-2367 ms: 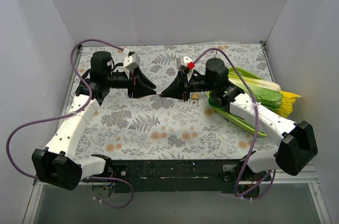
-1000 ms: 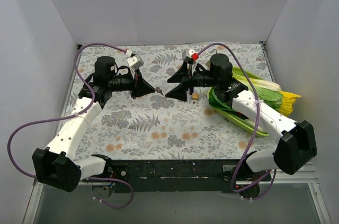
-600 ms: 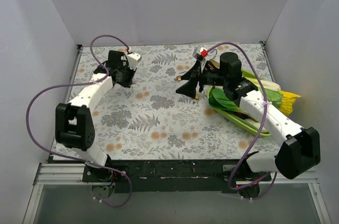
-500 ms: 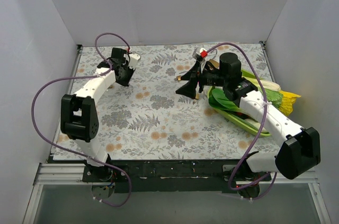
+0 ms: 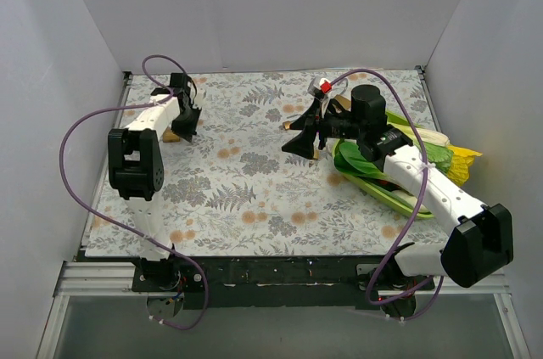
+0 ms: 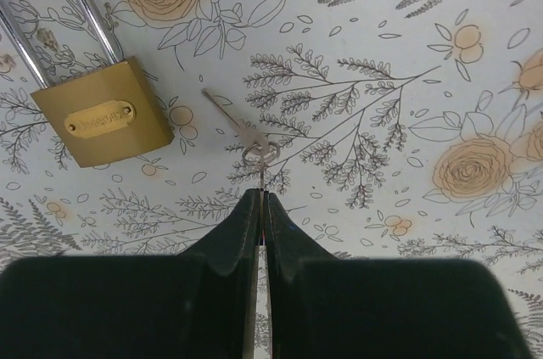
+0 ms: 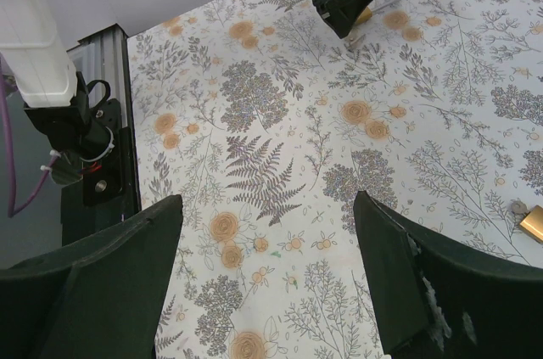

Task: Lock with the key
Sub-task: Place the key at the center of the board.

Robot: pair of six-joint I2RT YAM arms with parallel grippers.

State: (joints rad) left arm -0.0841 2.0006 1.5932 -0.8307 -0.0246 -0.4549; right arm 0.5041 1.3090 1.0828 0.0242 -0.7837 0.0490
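A brass padlock (image 6: 106, 121) with a long steel shackle lies on the flowered cloth, at the far left of the table (image 5: 172, 134). To its right lies a small silver key (image 6: 244, 130) on a ring. A thin metal edge runs from the ring into the tips of my left gripper (image 6: 260, 196), which is shut and hovers just over the ring (image 5: 182, 126). My right gripper (image 7: 267, 206) stands wide open with only cloth between its fingers. It hangs above the middle of the table (image 5: 297, 140), far from the padlock.
A small brass block (image 7: 534, 223) lies on the cloth beside the right gripper (image 5: 318, 154). Green and yellow leafy vegetables (image 5: 416, 155) are piled at the right edge under the right arm. White walls stand on three sides. A purple cable (image 5: 85, 126) loops off the left arm.
The left arm has swung from the middle of the table back to the far left and now hangs over the padlock. The right gripper has opened wider and stayed near the middle.
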